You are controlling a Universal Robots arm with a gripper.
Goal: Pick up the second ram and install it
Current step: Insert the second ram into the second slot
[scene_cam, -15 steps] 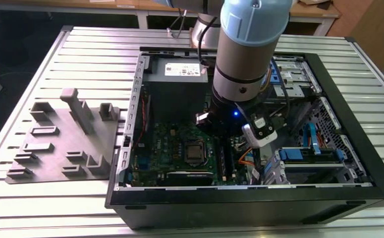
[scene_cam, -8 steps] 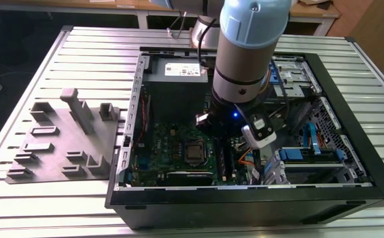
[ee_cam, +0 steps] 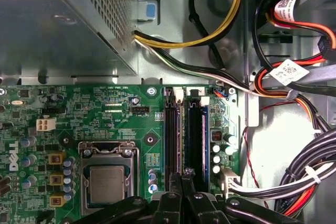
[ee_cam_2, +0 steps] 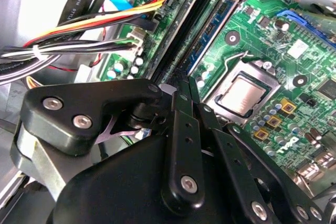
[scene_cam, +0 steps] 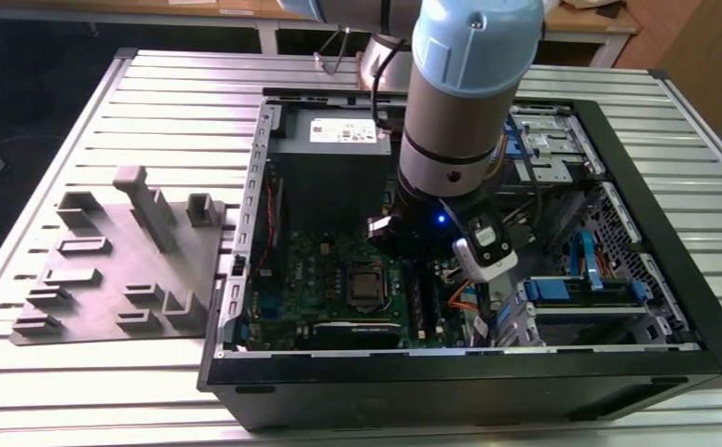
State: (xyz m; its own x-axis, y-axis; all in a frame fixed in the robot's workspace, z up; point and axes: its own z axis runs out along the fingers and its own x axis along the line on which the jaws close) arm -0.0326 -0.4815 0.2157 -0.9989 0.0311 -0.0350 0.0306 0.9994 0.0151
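Exterior view first, and the slatted table (scene_cam: 174, 84) is carrying everything: one open computer case (scene_cam: 460, 382) lying on its side, and one grey fixture tray (scene_cam: 88, 279) sitting outside the case, well apart from the processor socket (scene_cam: 367, 287) towards the exterior view's left. One arm (scene_cam: 460, 112) is reaching down into the case, just beside that socket on the exterior view's right.

Moving in, the first wrist view is showing one green motherboard (ee_cam: 105, 114) with the single socket on it, one grey metal box (ee_cam: 52, 30) beyond the socket, and several cable bundles (ee_cam: 310, 166) (too tangled to count) lying farther from the socket than the memory slots.

Those long slots (ee_cam: 170, 129) are running alongside the socket; I'm counting two lanes. The lane farther from the socket is showing a dark strip with blue edges, which I'm taking for the second ram (ee_cam: 197, 129), standing in its slot rather than carried.

The gripper (ee_cam: 184, 174) is hanging low right over the lanes, near the socket, its fingers (ee_cam: 177, 187) pressed together with nothing visible between them.

My read: pick-up is over and the seating step is in hand. Finishing it is calling for straight, even downward pressure along the stick, with the pale end latches (I'm seeing two near the lanes' far ends) closing.
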